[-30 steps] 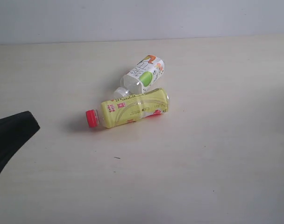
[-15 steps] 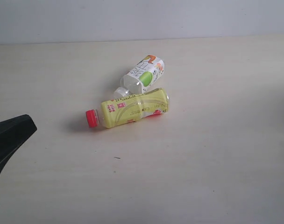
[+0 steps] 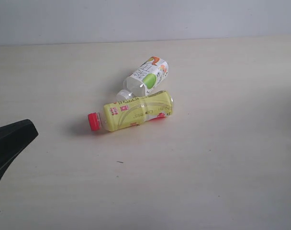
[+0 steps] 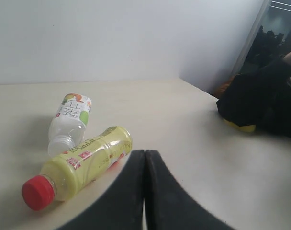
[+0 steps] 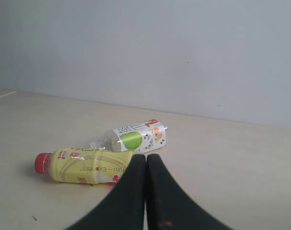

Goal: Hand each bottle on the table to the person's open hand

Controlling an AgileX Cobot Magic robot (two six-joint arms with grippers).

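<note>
Lying on their sides near the middle of the worktop (image 3: 207,167), the yellow bottle (image 3: 136,111) with the red cap and the green-and-white bottle (image 3: 146,76) sat close together. The second one's white cap touched the yellow one's side, or nearly so. Both robot hands were empty. The left hand (image 4: 145,154) had its fingers pressed together, off to the left of the pair, and the right hand (image 5: 146,157) was likewise closed, facing the bottles from a little way off.

Rolling looked like the main risk. Each bottle was round and probably light, so a hand that came down closed, or opened too late, would likely nudge it away rather than take it. With the two so close, a grip on the yellow one could push its neighbour or catch both. Smooth plastic might also slip or buckle under a hard squeeze. No open palm showed in any view, and letting go before one was underneath would drop the bottle.
</note>
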